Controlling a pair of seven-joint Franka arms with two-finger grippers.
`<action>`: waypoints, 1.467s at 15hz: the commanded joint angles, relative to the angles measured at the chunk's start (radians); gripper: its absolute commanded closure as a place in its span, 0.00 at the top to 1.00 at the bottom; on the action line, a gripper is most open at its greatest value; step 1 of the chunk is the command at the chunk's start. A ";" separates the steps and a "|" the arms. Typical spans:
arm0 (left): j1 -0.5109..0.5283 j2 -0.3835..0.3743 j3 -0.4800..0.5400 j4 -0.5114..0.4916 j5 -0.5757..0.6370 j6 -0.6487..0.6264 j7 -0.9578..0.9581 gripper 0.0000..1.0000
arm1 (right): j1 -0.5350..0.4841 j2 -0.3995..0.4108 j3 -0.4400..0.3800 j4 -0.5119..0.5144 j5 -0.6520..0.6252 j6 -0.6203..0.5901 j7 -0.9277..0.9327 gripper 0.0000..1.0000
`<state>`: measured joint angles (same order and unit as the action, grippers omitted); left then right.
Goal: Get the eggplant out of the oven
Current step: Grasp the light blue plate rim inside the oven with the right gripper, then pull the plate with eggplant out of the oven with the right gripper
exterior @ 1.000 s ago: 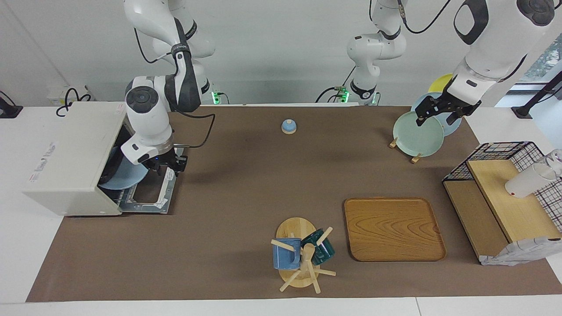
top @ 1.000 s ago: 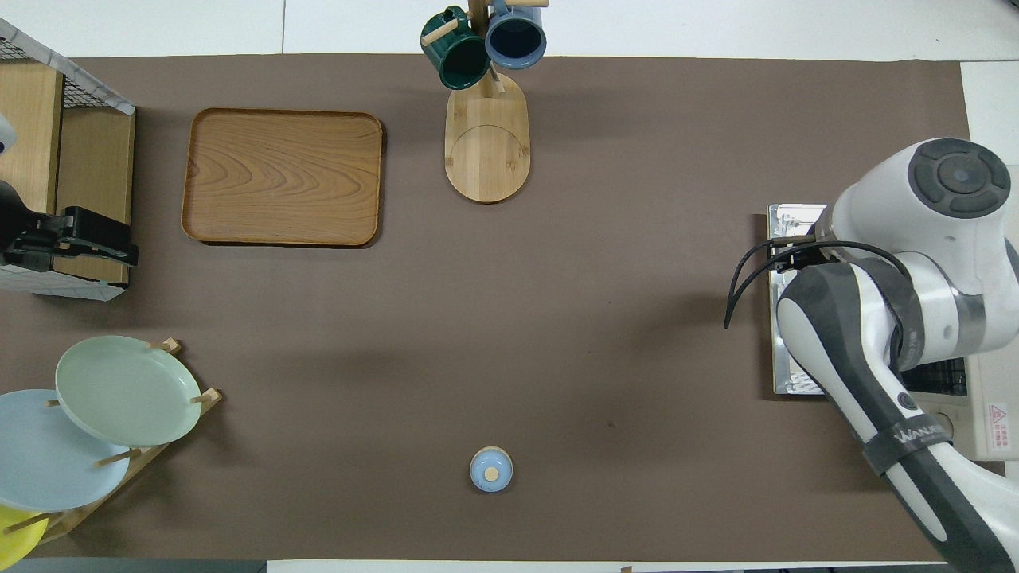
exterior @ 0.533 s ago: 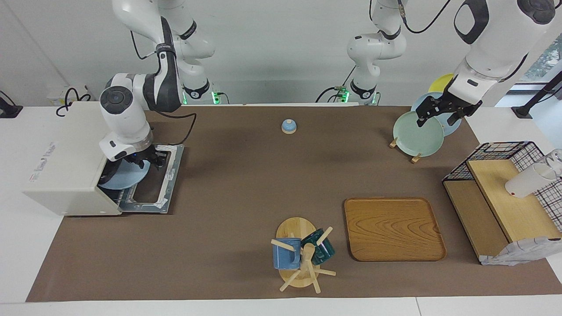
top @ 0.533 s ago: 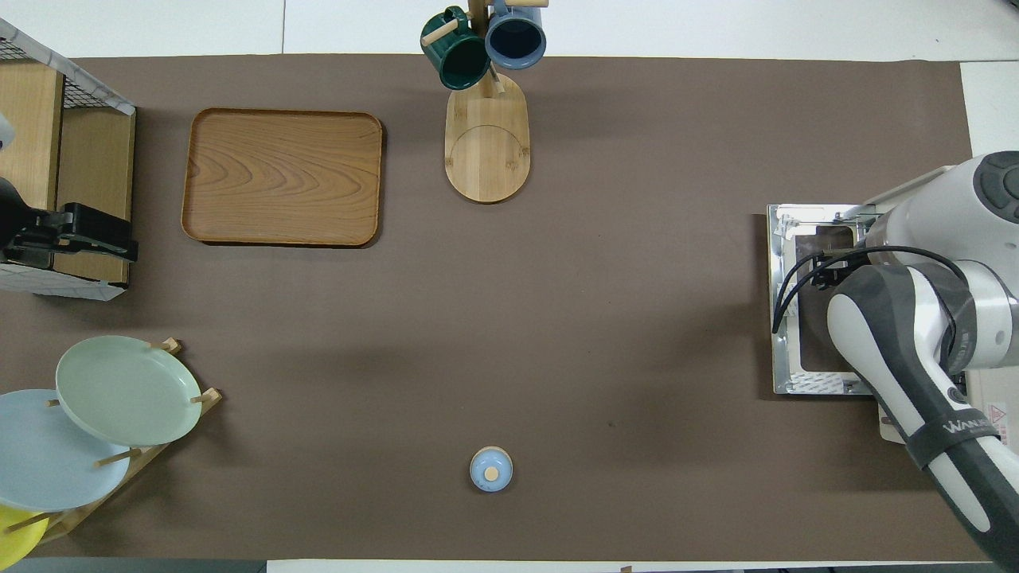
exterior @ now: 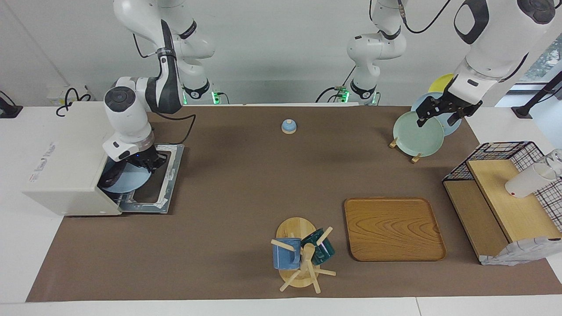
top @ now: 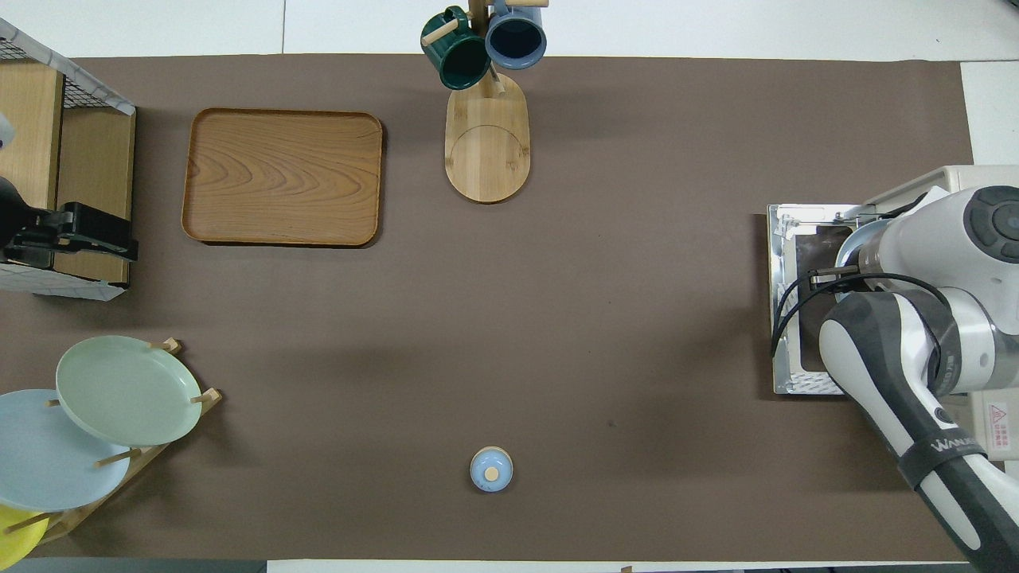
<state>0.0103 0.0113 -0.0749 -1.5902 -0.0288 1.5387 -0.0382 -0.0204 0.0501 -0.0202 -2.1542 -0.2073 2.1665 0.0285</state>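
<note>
Right pincer (exterior: 147,163) reaches into oven (exterior: 70,162), beside eggplant (exterior: 110,176).

The oven (exterior: 66,162) stood at the right arm's end of the table, its door (exterior: 151,184) folded down flat on the mat (exterior: 228,184). A plate (exterior: 127,179) lay in its mouth. The tray (exterior: 393,229) lay toward the left arm's end, beside the mug stand (exterior: 298,254). The shelf (exterior: 505,197) stood at that end, the plate rack (exterior: 419,131) nearer to the robots than the tray. A small lid (exterior: 288,126) sat mid-table, close to the robots.
</note>
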 commanded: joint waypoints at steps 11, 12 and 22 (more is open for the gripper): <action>0.013 -0.008 -0.006 -0.011 0.009 0.044 0.004 1.00 | 0.635 0.222 0.019 0.477 -0.035 -0.358 0.500 0.00; 0.011 -0.010 -0.006 -0.016 0.009 0.049 0.004 1.00 | 0.667 0.313 0.019 0.591 -0.030 -0.388 0.564 0.00; 0.014 -0.010 -0.005 -0.019 0.003 0.077 -0.002 1.00 | 0.826 0.559 0.071 0.761 0.083 -0.165 0.899 0.00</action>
<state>0.0110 0.0114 -0.0745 -1.5918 -0.0288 1.5907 -0.0384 0.7987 0.5913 0.0477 -1.4225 -0.1392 2.0002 0.8972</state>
